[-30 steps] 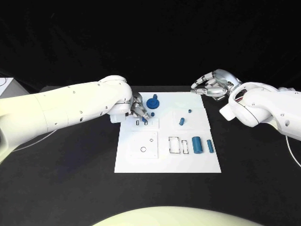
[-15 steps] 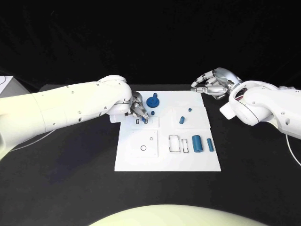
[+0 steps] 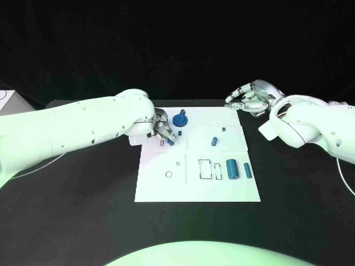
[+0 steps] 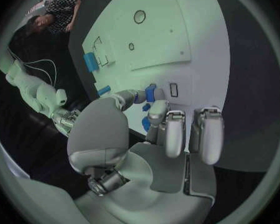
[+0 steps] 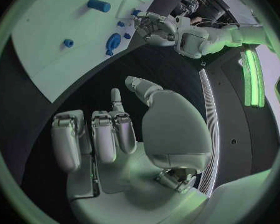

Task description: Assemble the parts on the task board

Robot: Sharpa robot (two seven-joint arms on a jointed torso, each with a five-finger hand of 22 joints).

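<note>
— What sort of place am I driving this from afar in?
— A robotics lab, I'd say. I see a black surface [image 3: 81,221] against black backdrop, a white task board [image 3: 197,191] with outlined slots, a white box [image 3: 0,102] with cables at the edge, and green strip lighting [image 5: 252,74] on equipment nearby.

- We see a white task board [image 3: 197,188] on a black table [image 3: 74,216].
- Its small parts are blue, among them a round gear-like piece [image 3: 181,119] and a cylinder [image 3: 233,169].
- Black-outlined rectangles [image 3: 204,169] mark the board.
- The left hand [image 3: 163,131] and right hand [image 3: 249,100] are silver, on white arms [image 3: 74,127].
</note>
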